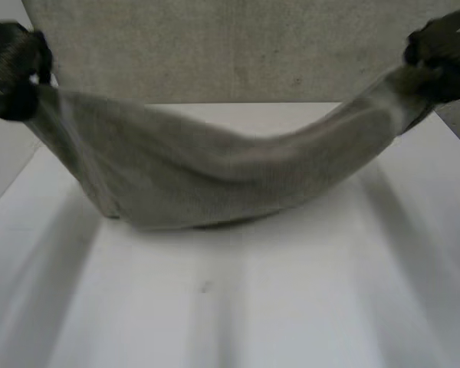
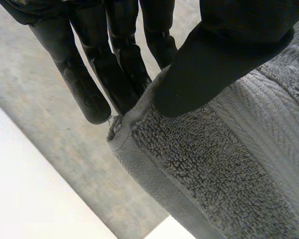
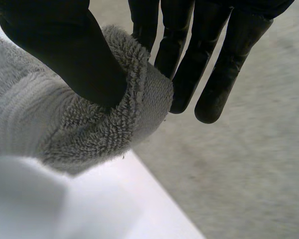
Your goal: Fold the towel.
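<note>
The thick grey terry-cloth towel (image 1: pixel 215 169) hangs slung between both hands above the white surface (image 1: pixel 253 307). Its sagging middle seems to just brush the surface, though that is hard to make out. The left robot hand (image 2: pixel 214 59) pinches one end of the towel between thumb and fingers, and the right robot hand (image 3: pixel 65 50) pinches the other end likewise. The towel looks soft, limp and fairly heavy, so it will probably droop wherever unsupported. Its corners and hemmed edges look the surest holds.

The head view's side edges cut off part of the left hand (image 1: pixel 14 69) and the right hand (image 1: pixel 443 52). The sagging towel (image 1: pixel 215 180) hides the surface (image 1: pixel 230 307) under its middle; whether it touches there cannot be told. At each pinched corner, towel covers the tips of some fingers (image 2: pixel 124 64).
</note>
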You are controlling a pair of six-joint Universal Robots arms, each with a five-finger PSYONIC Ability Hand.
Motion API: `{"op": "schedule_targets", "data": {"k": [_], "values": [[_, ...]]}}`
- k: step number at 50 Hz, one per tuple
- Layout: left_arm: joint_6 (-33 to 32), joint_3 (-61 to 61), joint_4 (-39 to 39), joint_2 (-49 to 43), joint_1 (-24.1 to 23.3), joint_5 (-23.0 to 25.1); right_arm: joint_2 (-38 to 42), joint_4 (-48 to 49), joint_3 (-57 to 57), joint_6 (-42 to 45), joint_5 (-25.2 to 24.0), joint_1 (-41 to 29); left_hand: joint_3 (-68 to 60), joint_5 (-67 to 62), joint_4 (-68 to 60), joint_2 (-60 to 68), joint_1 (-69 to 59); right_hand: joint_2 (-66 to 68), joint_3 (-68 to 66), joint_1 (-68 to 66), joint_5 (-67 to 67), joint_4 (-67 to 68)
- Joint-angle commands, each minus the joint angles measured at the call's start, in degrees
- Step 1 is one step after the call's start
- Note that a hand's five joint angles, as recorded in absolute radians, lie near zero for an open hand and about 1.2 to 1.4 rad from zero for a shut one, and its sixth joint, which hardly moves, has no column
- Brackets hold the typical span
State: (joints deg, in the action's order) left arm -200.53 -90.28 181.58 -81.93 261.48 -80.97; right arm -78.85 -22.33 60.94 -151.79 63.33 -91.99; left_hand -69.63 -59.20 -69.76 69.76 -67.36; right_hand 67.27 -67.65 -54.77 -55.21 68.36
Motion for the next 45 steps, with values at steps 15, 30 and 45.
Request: {"op": "schedule_targets", "data": {"k": [15,30,45], "values": [[-6.2,0.4,-10.6,-16.2,1.1,0.5,10.0,-15.0,4.9,21.5,4.2,-0.6,-10.4,-10.8,-10.2,10.2,-12.6,12.7,-12.3,-25.2,-14.8,11.6],[-5.1,47.2,-10.2,-40.8,-4.7,-2.9,23.0,19.8,-18.2,9.9,17.8,-10.9,-10.4,-10.8,-10.2,10.2,-12.6,12.7,-12.3,-25.2,-14.8,11.6],[11.2,62.6,6.6,-42.2,-5.5,-11.8,16.4,50.3,-10.2,-1.8,20.2,-11.5,-10.4,-10.8,-10.2,10.2,-12.6,12.7,-12.3,-25.2,-14.8,11.6]]}}
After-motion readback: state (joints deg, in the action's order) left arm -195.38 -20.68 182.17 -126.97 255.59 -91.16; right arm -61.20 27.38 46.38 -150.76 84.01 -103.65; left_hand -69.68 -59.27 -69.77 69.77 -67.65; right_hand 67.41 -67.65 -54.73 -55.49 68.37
